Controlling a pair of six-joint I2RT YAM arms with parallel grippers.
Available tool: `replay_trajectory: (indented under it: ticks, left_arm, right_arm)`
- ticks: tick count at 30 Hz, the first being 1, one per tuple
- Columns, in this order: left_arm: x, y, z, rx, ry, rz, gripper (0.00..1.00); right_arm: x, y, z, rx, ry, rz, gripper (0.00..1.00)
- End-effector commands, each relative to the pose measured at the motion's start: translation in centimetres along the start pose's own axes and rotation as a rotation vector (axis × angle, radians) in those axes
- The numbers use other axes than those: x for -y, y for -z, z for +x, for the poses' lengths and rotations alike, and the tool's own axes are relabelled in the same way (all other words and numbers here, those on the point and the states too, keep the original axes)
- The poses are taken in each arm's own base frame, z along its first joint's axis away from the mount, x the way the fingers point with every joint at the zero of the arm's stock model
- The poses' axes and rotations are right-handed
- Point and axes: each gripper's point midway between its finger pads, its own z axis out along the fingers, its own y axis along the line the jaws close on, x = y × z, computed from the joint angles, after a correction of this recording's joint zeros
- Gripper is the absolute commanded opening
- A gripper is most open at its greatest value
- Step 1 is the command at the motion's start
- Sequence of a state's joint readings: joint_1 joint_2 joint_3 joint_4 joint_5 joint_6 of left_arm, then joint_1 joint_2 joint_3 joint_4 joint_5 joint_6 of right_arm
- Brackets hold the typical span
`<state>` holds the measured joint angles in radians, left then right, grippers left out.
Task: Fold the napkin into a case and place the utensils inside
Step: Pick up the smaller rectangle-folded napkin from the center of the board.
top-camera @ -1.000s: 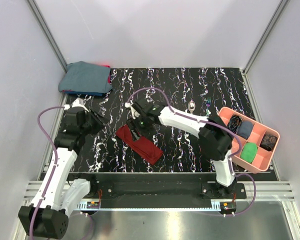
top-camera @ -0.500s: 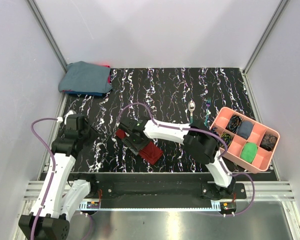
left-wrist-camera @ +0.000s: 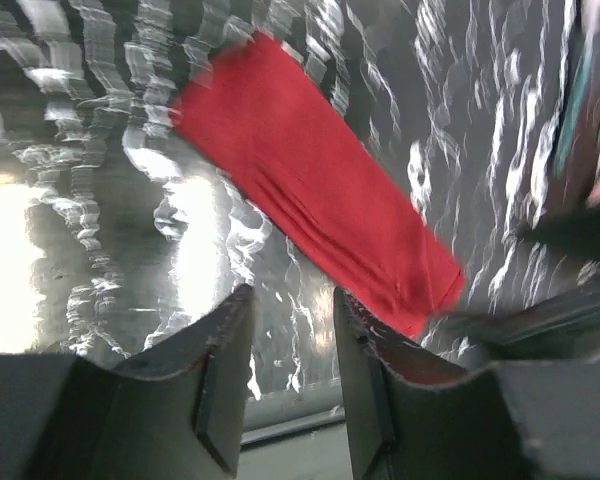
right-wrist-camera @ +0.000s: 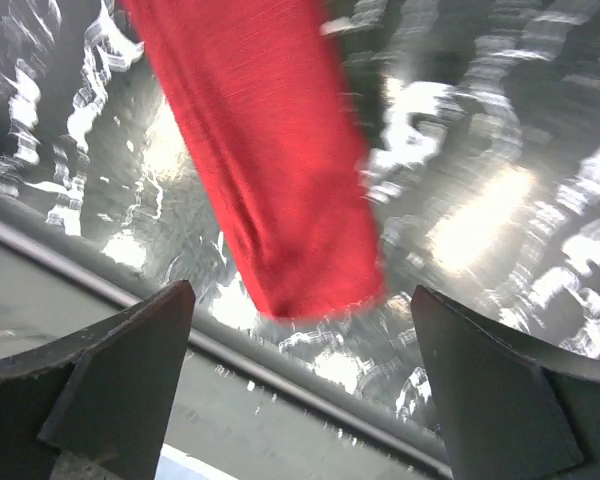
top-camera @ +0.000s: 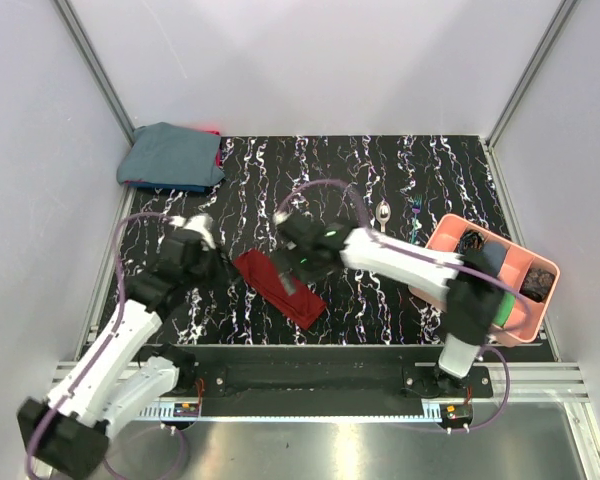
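Observation:
The napkin (top-camera: 278, 288) lies folded into a narrow dark red strip, running diagonally on the black marbled table. My right gripper (top-camera: 294, 274) hovers over its middle, jaws wide open and empty; in the right wrist view the napkin's (right-wrist-camera: 260, 150) near end sits between the fingertips (right-wrist-camera: 150, 340). My left gripper (top-camera: 218, 264) is just left of the strip, open with a narrow empty gap, the napkin (left-wrist-camera: 310, 190) ahead of its fingers (left-wrist-camera: 230, 340). The utensils lie apart at the back right: a spoon (top-camera: 382, 213) and a teal-handled piece (top-camera: 417, 212).
A pink compartment tray (top-camera: 525, 338) holding small items stands at the right edge, under the right arm's elbow. A blue-grey cloth bundle (top-camera: 170, 155) lies at the back left corner. The table's metal front rail (right-wrist-camera: 310, 370) runs just below the napkin's near end.
My right gripper opened wide and shifted right along the strip. The left arm swung right, closer to the napkin's left end. The napkin lies flat.

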<state>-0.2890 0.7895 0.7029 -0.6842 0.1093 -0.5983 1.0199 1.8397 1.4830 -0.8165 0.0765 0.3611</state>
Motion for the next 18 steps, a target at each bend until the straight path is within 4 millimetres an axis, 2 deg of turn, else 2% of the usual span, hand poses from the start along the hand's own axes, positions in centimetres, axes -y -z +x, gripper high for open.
replay_trajectory:
  ticks: [1, 2, 3, 4, 5, 6, 8, 9, 11, 12, 15, 17, 18]
  left_arm:
    - [3.6, -1.8, 1.3, -0.018, -0.334, 0.022, 0.4]
    - [4.2, -2.0, 1.8, -0.023, -0.394, 0.023, 0.4]
    - [5.3, -2.1, 3.0, -0.03, -0.492, 0.035, 0.38]
    - [5.8, -2.4, 3.8, -0.041, -0.616, 0.05, 0.38]
    - [6.9, -2.4, 4.2, -0.025, -0.7, 0.084, 0.38]
    - [8.6, -2.0, 5.5, -0.031, -0.772, 0.151, 0.39]
    - [10.6, -1.6, 6.1, -0.018, -0.953, 0.218, 0.4]
    - [10.9, -2.0, 6.8, -0.047, -1.031, 0.209, 0.4]
    - [11.3, -2.2, 6.7, -0.081, -1.174, 0.218, 0.39]
    - [10.9, -3.2, 7.4, -0.124, -1.248, 0.211, 0.39]
    - [9.6, -4.2, 8.4, -0.197, -1.56, 0.234, 0.39]
    - [8.7, -5.3, 9.5, -0.19, -1.637, 0.274, 0.37]
    - [8.9, -5.4, 9.4, -0.155, -1.675, 0.299, 0.37]
  right_arm:
    - [4.2, 5.6, -0.9, 0.131, -0.267, -0.067, 1.0]
    - [5.7, 7.2, -1.1, 0.182, -0.307, -0.061, 1.0]
    - [7.0, 7.6, -0.9, 0.203, -0.335, -0.031, 1.0]
    - [8.0, 7.4, 0.3, 0.193, -0.361, -0.008, 1.0]
    - [8.7, 8.4, 0.5, 0.222, -0.383, -0.012, 1.0]
    - [10.0, 8.6, 0.6, 0.228, -0.425, -0.024, 1.0]
    - [11.2, 9.0, 1.7, 0.23, -0.466, -0.045, 1.0]
    - [12.1, 9.3, 1.7, 0.242, -0.49, -0.06, 1.0]
    - [13.0, 10.0, 2.4, 0.268, -0.511, -0.058, 1.0]
    - [13.2, 10.4, 2.3, 0.286, -0.502, -0.067, 1.0]
    - [14.2, 11.7, 2.3, 0.339, -0.499, -0.078, 1.0]
    - [14.6, 12.3, 2.0, 0.361, -0.502, -0.091, 1.0]
    - [14.7, 12.6, 1.9, 0.369, -0.493, -0.093, 1.0]
